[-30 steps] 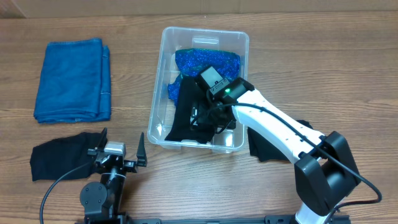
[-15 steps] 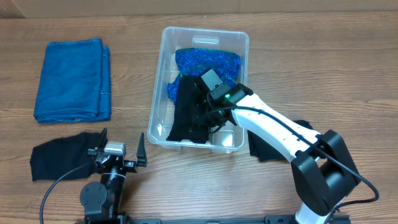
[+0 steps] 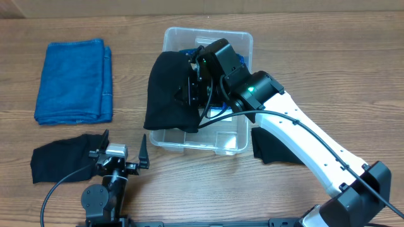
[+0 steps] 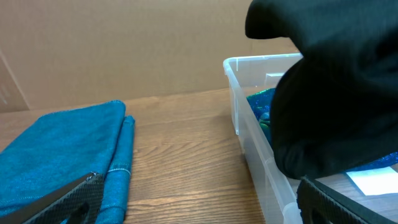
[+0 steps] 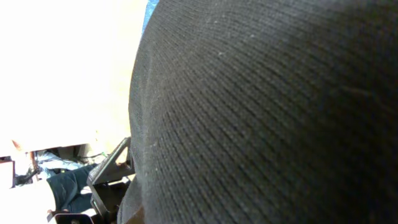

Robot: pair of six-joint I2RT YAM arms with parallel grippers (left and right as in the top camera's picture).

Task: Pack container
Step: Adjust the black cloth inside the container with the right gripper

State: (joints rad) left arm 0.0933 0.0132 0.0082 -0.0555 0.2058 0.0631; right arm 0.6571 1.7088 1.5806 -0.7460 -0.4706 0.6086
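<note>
The right gripper (image 3: 191,90) has risen out of the container (image 3: 208,33), and the black cloth (image 3: 165,91) has come up with it; the jaws are clamped on the knit, which fills the right wrist view. The table (image 3: 315,57) is wood-grained, with a plain beige wall behind it. The container sits at the centre far side, clear-walled with rounded corners, a thick rim and a white label (image 4: 373,180) on its base; glittery blue fabric (image 4: 260,107) lies inside. The raised cloth drapes past the left rim. Bare wood separates the bin from the folded blue towel (image 3: 74,81). The left gripper (image 3: 124,150) rests spread wide and empty near the front edge, beside a second black cloth (image 3: 63,156); a third black cloth (image 3: 271,148) lies right of the bin.
</note>
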